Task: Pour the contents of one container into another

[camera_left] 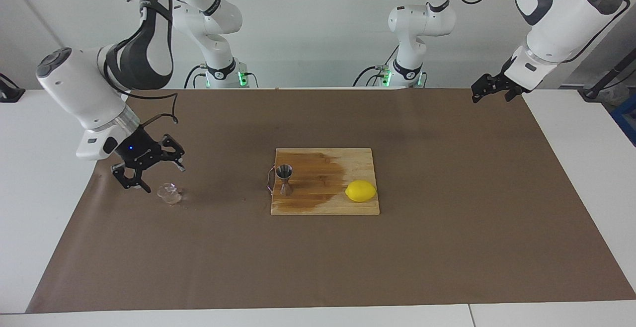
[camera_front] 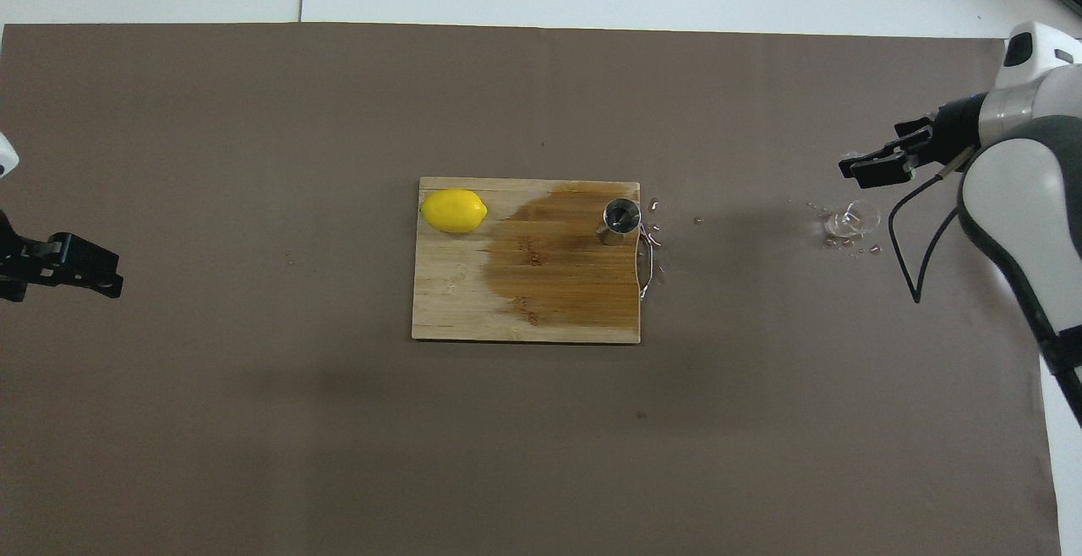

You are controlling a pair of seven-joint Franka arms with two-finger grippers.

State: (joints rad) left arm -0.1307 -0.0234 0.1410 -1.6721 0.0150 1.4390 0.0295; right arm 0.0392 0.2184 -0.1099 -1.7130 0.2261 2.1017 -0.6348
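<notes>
The clear glass cup [camera_left: 169, 193] stands on the brown mat toward the right arm's end, with water drops around it; it also shows in the overhead view [camera_front: 854, 221]. My right gripper [camera_left: 149, 175] hangs open and empty high above the mat beside the cup, apart from it; the overhead view shows it too [camera_front: 879, 163]. The metal jigger [camera_left: 284, 179] stands upright on the wooden board [camera_left: 357, 208] at its edge toward the right arm [camera_front: 621, 220]. My left gripper [camera_left: 490, 92] waits open in the air over the mat's left-arm end [camera_front: 76, 267].
A yellow lemon [camera_left: 360, 191] lies on the board's corner toward the left arm [camera_front: 454, 210]. A large dark wet patch covers the board [camera_front: 456, 311] around the jigger. Water beads lie on the mat along the board's edge beside the jigger.
</notes>
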